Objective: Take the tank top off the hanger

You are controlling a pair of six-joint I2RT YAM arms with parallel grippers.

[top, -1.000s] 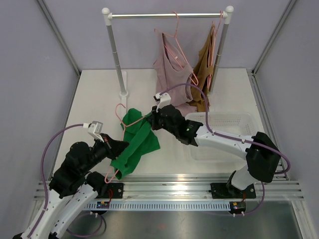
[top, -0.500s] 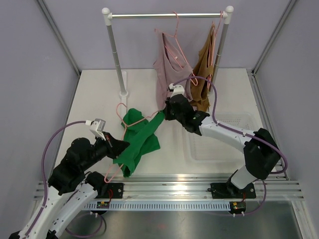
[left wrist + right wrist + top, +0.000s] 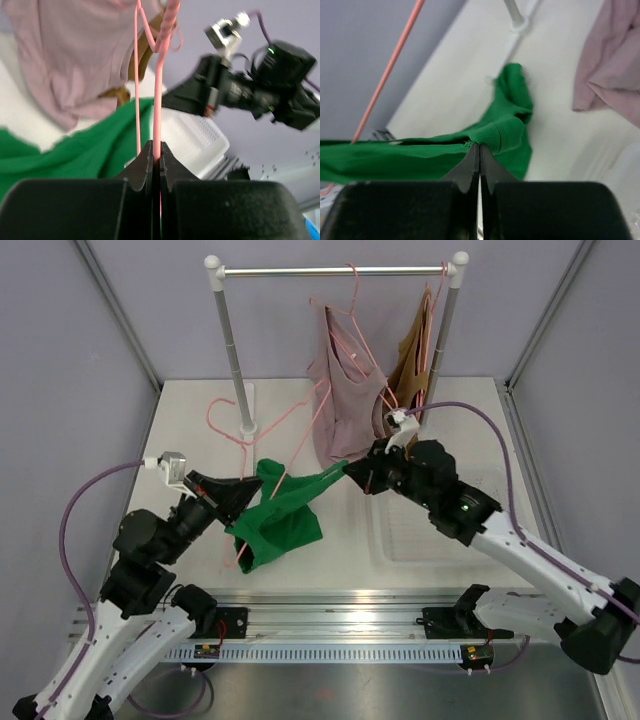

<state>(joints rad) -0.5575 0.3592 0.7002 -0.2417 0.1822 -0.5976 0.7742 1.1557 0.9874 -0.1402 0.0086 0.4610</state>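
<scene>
A green tank top (image 3: 280, 515) hangs stretched between my two grippers above the table. My left gripper (image 3: 248, 487) is shut on the pink hanger (image 3: 268, 430), which tilts up and back toward the rack; its wire runs between the fingers in the left wrist view (image 3: 157, 90). My right gripper (image 3: 352, 468) is shut on one edge of the tank top (image 3: 492, 131) and holds it taut to the right. The rest of the tank top sags toward the table, still looped on the hanger.
A clothes rack (image 3: 335, 271) stands at the back with a mauve top (image 3: 340, 390) and a brown top (image 3: 408, 355) on pink hangers. A white basket (image 3: 440, 520) lies on the table at the right, under my right arm.
My right gripper pulled the tank top's edge to the right and upward. My left gripper lifted the hanger, whose hook swung up toward the rack. The tank top stretched out between them.
</scene>
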